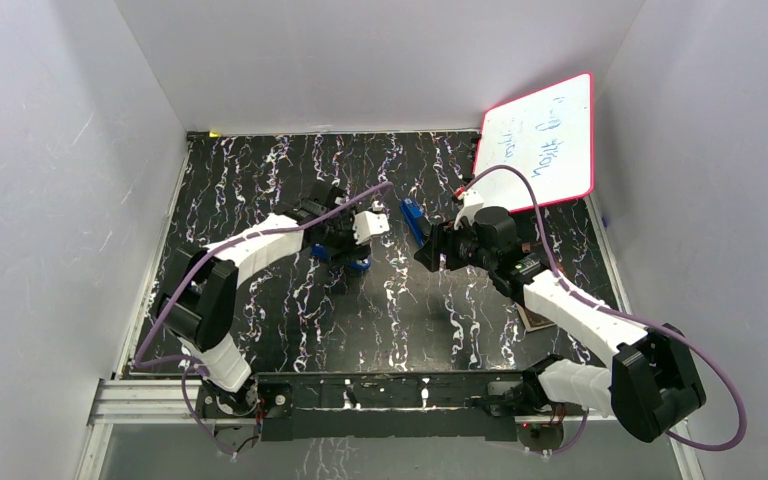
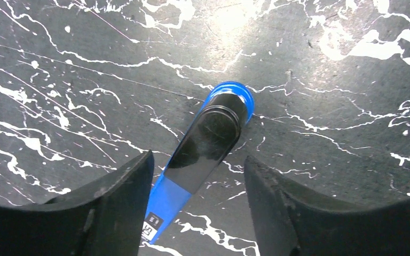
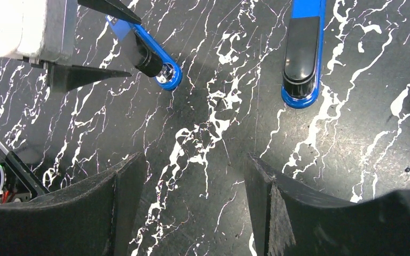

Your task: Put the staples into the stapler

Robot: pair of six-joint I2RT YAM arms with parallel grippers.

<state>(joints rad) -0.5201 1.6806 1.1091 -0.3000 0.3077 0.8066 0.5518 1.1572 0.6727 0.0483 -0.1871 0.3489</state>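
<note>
While poised low, two grippers, both with jaws apart: left gripper (image 2: 198,160) straddling one blue stapler (image 2: 208,133), not closed on it, right gripper (image 3: 192,160) holding nothing. Two staplers altogether, second stapler (image 3: 301,53) lying flat just beyond. Underneath, black white-veined table (image 1: 410,310); farthest, one whiteboard (image 1: 545,140) in the right corner of white walls (image 1: 360,60)

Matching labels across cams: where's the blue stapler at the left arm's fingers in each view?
Top external: blue stapler left of centre, mostly hidden.
Left wrist: centre, diagonal between the left fingers.
Right wrist: upper left, rounded end toward lower right.
Shared landmark: the left fingers flanking it.
</note>
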